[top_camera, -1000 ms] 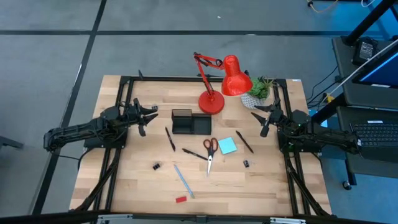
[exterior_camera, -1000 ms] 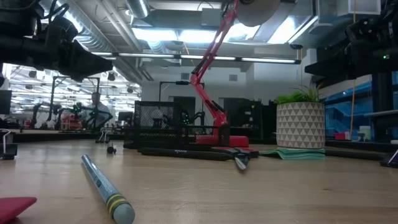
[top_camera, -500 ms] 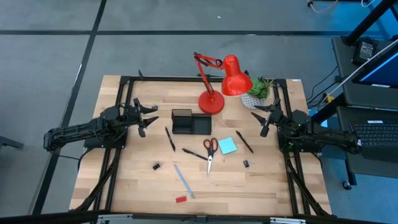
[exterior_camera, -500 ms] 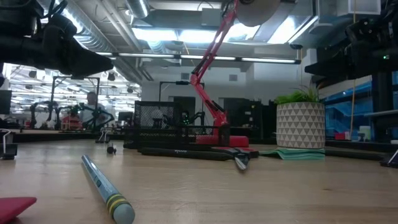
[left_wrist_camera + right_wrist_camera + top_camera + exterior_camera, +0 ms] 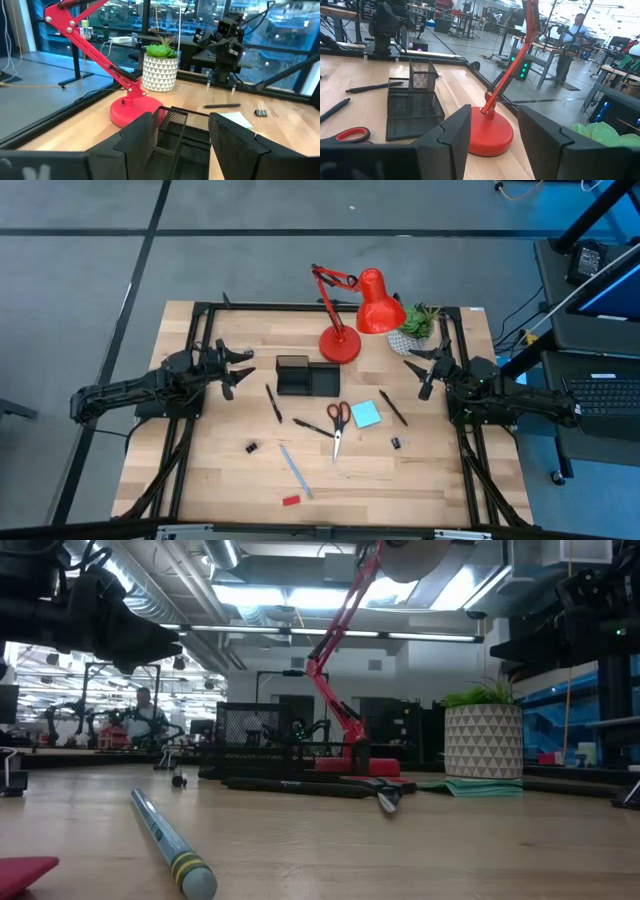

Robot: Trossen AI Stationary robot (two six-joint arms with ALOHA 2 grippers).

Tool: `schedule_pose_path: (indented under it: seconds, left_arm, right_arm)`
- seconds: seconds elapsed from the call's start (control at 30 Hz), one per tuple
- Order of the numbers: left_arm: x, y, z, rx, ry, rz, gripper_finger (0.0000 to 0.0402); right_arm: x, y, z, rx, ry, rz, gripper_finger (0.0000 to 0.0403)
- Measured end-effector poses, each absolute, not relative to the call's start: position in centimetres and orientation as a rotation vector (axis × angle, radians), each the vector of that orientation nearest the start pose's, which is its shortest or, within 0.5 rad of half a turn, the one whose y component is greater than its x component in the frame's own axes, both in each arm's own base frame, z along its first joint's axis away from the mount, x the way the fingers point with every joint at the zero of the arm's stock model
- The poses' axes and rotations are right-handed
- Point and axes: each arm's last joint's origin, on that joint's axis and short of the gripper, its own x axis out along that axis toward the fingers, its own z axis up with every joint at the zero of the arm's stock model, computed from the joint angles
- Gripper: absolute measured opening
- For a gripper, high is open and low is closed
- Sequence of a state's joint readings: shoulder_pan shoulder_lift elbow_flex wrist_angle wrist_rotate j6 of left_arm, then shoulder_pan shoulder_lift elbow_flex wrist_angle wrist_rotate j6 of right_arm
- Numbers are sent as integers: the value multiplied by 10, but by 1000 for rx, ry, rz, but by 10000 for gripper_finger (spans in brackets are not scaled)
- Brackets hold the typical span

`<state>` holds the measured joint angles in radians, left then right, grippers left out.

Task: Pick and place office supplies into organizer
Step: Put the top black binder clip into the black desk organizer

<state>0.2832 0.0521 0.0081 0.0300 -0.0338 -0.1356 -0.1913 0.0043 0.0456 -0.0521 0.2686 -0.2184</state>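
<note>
Left gripper (image 5: 232,367): at the left side of the pale wooden surface (image 5: 220,470), raised off it, fingers part open and holding nothing, pointing at the organizer.
Small black binder clip (image 5: 251,447): lying alone on the surface, nearer the front edge than the left gripper.
Thin black pen (image 5: 272,402): flat on the surface, just left of the organizer's front corner, not touching it.
Black wire-mesh desk organizer (image 5: 306,376): low rectangular tray with compartments, standing between the two arms, just in front of the lamp base; I cannot tell whether anything is in it.
Light-blue pen (image 5: 294,470): lying slanted near the front of the surface.
Small red block (image 5: 291,501): close to the front edge, just beside the lower end of the light-blue pen.
Second black pen (image 5: 313,426): in front of the organizer, its far end reaching the scissors blades.
Red-handled scissors (image 5: 337,423): flat on the surface, handles toward the organizer, blades toward the front.
Red desk lamp (image 5: 351,315): round base behind the organizer, shade leaning right toward the plant.
Cyan square sticky-note pad (image 5: 365,415): just right of the scissors handles.
Third black pen (image 5: 392,408): slanted, right of the pad.
Tiny black clip (image 5: 395,443): in front of that pen.
Potted plant in white patterned pot (image 5: 415,328): back right corner.
Right gripper (image 5: 424,371): at the right side, raised, fingers part open and holding nothing.
</note>
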Motion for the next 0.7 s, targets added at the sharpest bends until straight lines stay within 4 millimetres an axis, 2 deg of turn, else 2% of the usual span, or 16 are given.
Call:
schedule_pose_path:
  seconds: [0.2, 0.7]
  left_arm:
    - [95, 31, 168, -195, -50, 386, 187]
    - [96, 34, 165, -201, -32, 493, 187]
  right_arm:
    - [91, -25, 174, -236, 66, -457, 165]
    - [91, -25, 174, -268, 73, -456, 165]
